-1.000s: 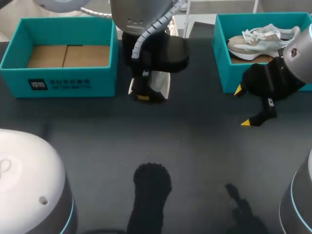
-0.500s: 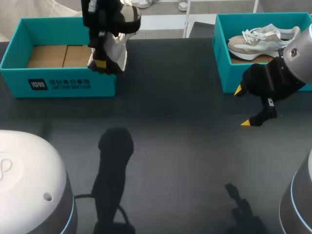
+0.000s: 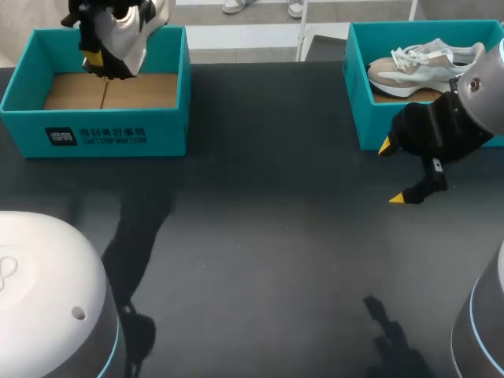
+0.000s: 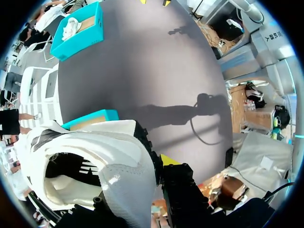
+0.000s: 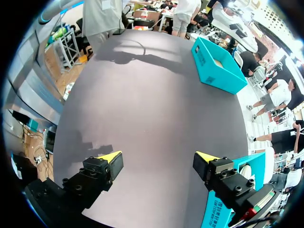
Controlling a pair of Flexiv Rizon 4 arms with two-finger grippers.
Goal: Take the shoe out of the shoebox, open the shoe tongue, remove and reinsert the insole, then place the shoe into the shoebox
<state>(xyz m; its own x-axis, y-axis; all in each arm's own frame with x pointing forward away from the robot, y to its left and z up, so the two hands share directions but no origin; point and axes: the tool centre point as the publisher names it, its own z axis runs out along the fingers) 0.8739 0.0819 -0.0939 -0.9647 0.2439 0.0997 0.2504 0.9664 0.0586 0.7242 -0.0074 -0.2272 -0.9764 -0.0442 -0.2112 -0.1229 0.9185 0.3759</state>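
Left gripper (image 3: 102, 53) pinching white shoe (image 3: 134, 35), held in air over far side of left shoebox (image 3: 94, 134); bare cardboard floor of box shows below it. Left wrist view: shoe (image 4: 95, 161) fills space between my fingers, one yellow fingertip (image 4: 167, 160) against its side, teal box corner (image 4: 90, 118) just beyond. Right gripper (image 3: 394, 172) spread wide, holding nothing, over dark table (image 3: 260, 236) just beside right shoebox (image 3: 361, 110). Second shoe (image 3: 421, 63) lies inside that box.
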